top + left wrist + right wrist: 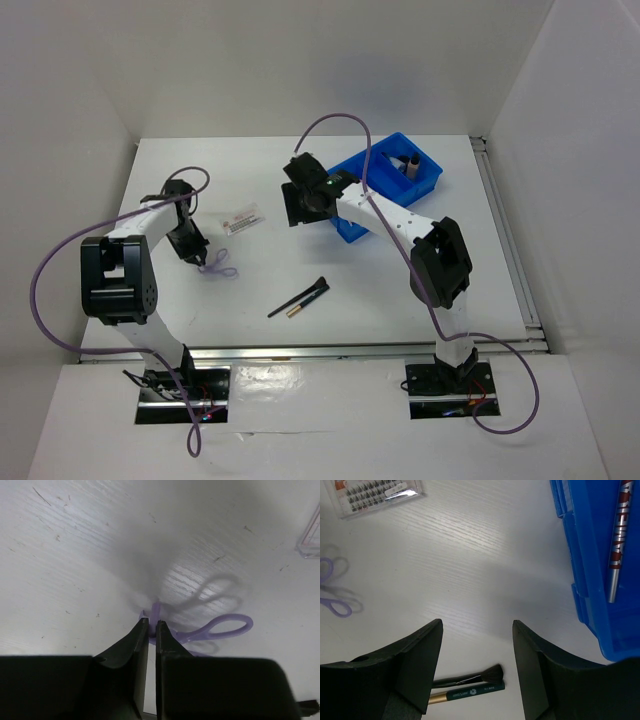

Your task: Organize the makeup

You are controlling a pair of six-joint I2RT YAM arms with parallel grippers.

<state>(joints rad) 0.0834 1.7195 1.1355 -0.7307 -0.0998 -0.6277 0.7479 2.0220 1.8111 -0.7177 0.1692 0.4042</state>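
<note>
Left claw (152,625) is pinching shut on the lilac scissors (220,628) near their pivot on the table's left (their shadow is lying apart, so I judge them lifted), probably for carrying right to the blue tray (566,510). Right claw (476,625) is hovering open over bare table between the card and the tray. Red lettering is running along the red pencil (616,555) in the tray, unreadable.

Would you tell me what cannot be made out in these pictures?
Scissors: one end, left wrist view, hidden behind the left gripper.
Tray: near part, top view, covered by the right arm.
Card: right wrist view, cut off by the top edge.
Brush: handle, right wrist view, behind the right gripper.
</note>
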